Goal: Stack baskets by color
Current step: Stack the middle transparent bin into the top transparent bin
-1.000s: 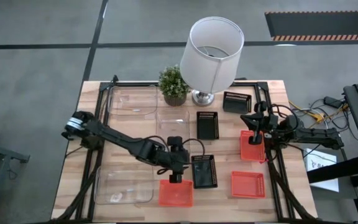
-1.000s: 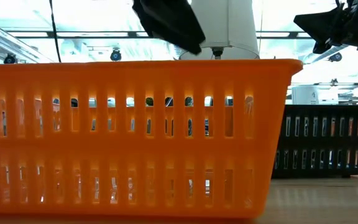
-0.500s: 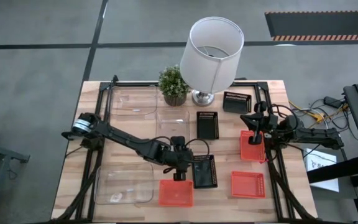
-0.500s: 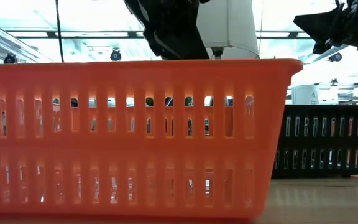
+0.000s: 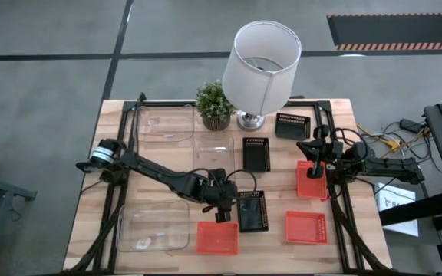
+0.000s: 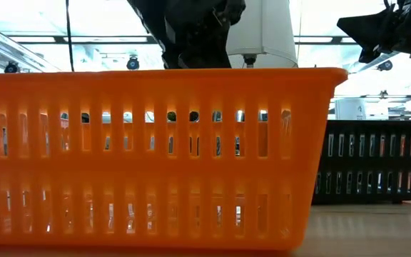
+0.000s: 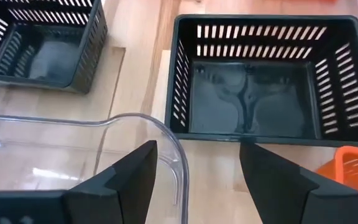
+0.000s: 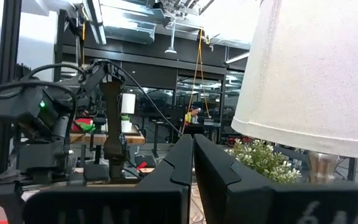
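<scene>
Below: slotted orange plastic basket (image 5: 217, 238), rectangular, shallow.

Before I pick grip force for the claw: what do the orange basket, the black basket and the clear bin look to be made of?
Orange basket: seemingly moulded plastic, slightly translucent, slotted walls.
Black basket: apparently the same plastic, opaque, glossy floor showing reflections.
Clear bin: transparent, likely hard plastic, smooth rounded rim.

left pincer (image 5: 222, 218) shifted right and lower, now by the front orange basket (image 5: 217, 238)
</scene>
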`<action>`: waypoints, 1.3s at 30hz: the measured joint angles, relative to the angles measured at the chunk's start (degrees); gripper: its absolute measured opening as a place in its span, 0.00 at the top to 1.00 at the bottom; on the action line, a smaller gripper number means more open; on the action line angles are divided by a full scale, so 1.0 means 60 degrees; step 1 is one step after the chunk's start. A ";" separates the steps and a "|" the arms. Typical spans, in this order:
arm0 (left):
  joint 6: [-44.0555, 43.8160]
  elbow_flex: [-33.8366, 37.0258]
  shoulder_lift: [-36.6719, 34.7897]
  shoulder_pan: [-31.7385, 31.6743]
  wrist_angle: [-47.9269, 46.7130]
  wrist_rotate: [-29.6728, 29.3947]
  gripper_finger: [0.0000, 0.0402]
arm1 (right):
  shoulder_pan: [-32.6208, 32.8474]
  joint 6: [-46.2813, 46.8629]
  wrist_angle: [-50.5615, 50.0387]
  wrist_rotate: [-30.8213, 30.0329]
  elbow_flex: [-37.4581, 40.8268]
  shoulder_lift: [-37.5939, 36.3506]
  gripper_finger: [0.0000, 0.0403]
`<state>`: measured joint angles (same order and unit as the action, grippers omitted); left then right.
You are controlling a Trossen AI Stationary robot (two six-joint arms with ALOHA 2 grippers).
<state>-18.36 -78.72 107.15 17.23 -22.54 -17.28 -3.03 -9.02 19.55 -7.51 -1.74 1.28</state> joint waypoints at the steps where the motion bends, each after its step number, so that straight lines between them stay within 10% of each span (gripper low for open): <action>1: -0.0073 0.0014 -0.0006 0.0000 0.0012 0.0002 0.47 | 0.0000 0.0004 0.0000 0.0000 0.0000 0.0000 0.98; 14: -0.0577 0.0555 -0.0015 -0.0044 0.0181 0.0092 0.52 | -0.0004 -0.0001 0.0000 0.0000 0.0000 0.0000 0.98; 27: -0.0551 0.0583 -0.0015 -0.0062 0.0170 0.0342 0.97 | -0.0003 -0.0007 -0.0044 0.0000 0.0000 0.0004 0.98; 39: -0.0057 0.0296 -0.0347 -0.0044 -0.0314 0.0375 1.00 | -0.0001 -0.0003 -0.0222 0.0000 0.0000 0.0000 0.98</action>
<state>-18.71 -76.94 105.07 16.97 -24.42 -15.03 -3.03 -9.04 18.22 -7.51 -1.74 1.28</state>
